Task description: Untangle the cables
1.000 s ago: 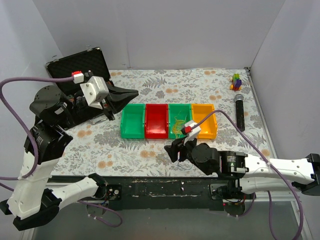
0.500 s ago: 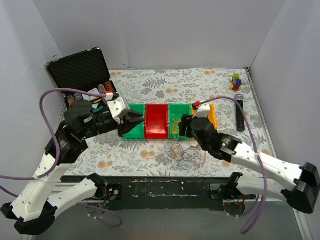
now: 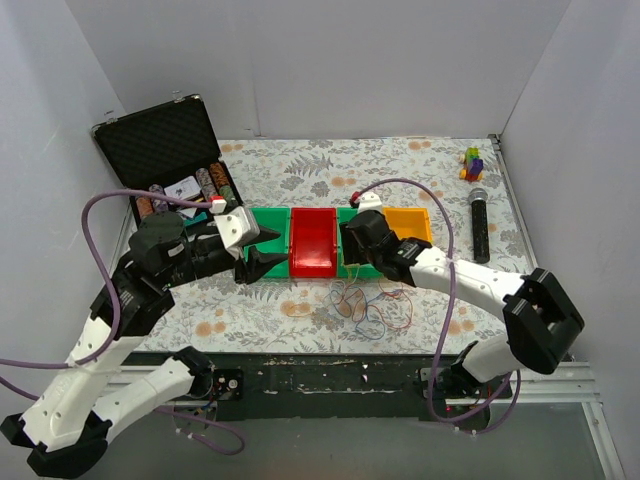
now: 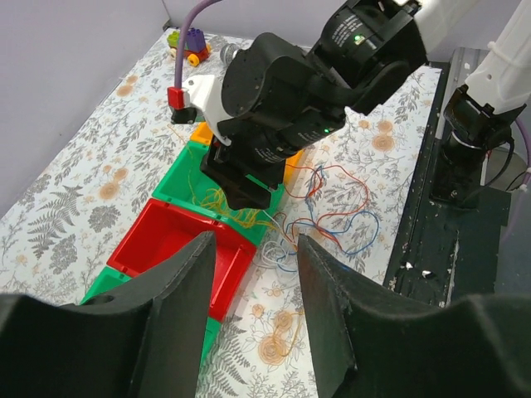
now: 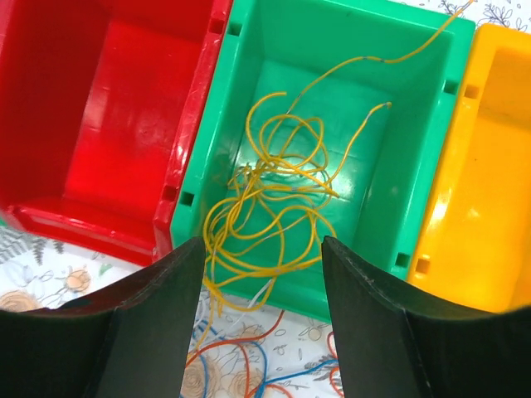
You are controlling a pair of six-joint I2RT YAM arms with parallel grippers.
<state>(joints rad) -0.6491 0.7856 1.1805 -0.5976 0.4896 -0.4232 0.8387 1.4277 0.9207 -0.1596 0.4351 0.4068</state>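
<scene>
**Desk editor:** What's the setting?

**Photographer:** A white-walled booth. Its desk (image 3: 300, 165) is covered in a floral print, and two white robot arms are bolted at the near edge.

**Desk editor:** What lies nearest the arms?

**Photographer:** The cables (image 3: 375, 310). They are loose red, blue and orange loops, tangled on the desk just in front of a row of four bins.

**Desk editor:** And the yellow?

**Photographer:** The yellow strands (image 5: 270, 207) lie coiled in the second green bin (image 5: 348, 33), between the red bin (image 3: 312, 240) and the orange bin (image 3: 412, 222). Some trail over its near wall toward the loops on the desk.

**Desk editor:** Where are the arms?

**Photographer:** The left arm (image 3: 160, 260) reaches in from the left. The left jaws stand parted with nothing between them, held high by the end green bin (image 3: 272, 222). The right arm (image 3: 450, 275) curves in from the right. The right jaws are spread wide and empty, hovering above the bin of yellow strands and pointing down at them.

**Desk editor:** Anything behind?

**Photographer:** An open black case (image 3: 160, 145) with chips sits at the far left. A microphone (image 3: 479, 225) lies by the right edge, and a small toy (image 3: 472, 162) of coloured blocks stands in the far right corner.
</scene>
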